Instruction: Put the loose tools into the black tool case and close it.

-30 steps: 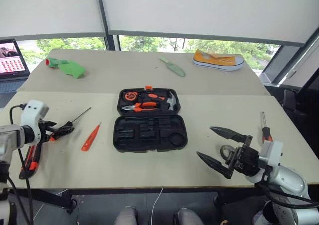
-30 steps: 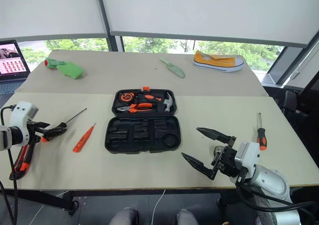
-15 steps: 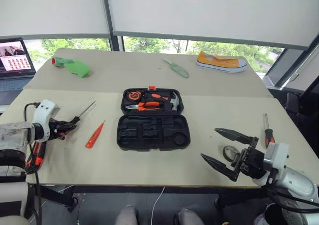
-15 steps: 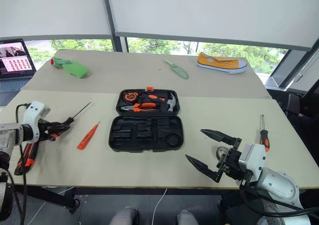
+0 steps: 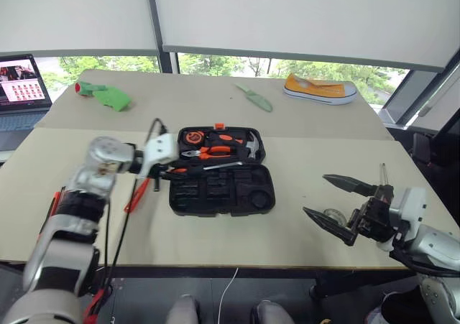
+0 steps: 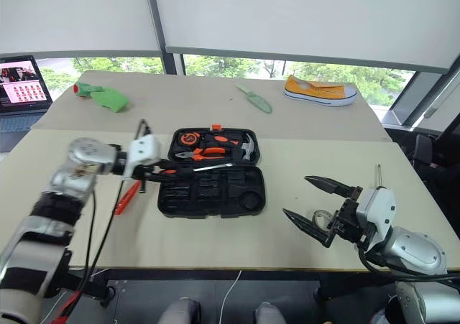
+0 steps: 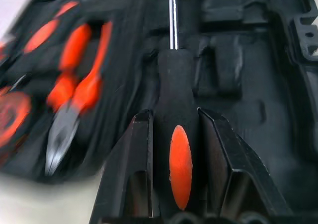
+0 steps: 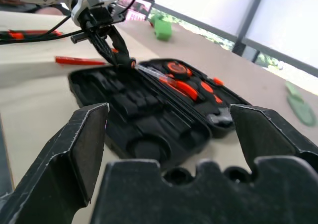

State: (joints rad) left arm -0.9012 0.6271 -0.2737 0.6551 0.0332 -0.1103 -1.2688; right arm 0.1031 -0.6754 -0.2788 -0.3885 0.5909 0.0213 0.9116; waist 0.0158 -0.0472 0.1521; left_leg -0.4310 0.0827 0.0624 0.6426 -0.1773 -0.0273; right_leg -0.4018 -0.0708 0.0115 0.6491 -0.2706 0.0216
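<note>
Since the earlier frame, the left pincer [image 6: 164, 170] has travelled from the desk's left edge to the near-left rim of the black tool case [image 6: 212, 192], carrying a screwdriver with an orange-and-black handle [image 7: 175, 149]. Its fingers are clamped on that handle, and the steel shaft [image 5: 223, 166] projects ahead of them along the hinge line of the open case. The right pincer [image 6: 314, 207] hovers with its fingers wide apart and empty; a small tape roll [image 6: 321, 218] lies on the desk [image 5: 215, 234] just behind it, and a second screwdriver [image 5: 383, 185] lies just beyond. A slim orange screwdriver [image 6: 128, 195] rests on the desk just left of the case. Current step, as judged: stowing the first loose tool. The next move calls for aligning the handle with a moulded slot in the lower tray, lowering it, then releasing.
</note>
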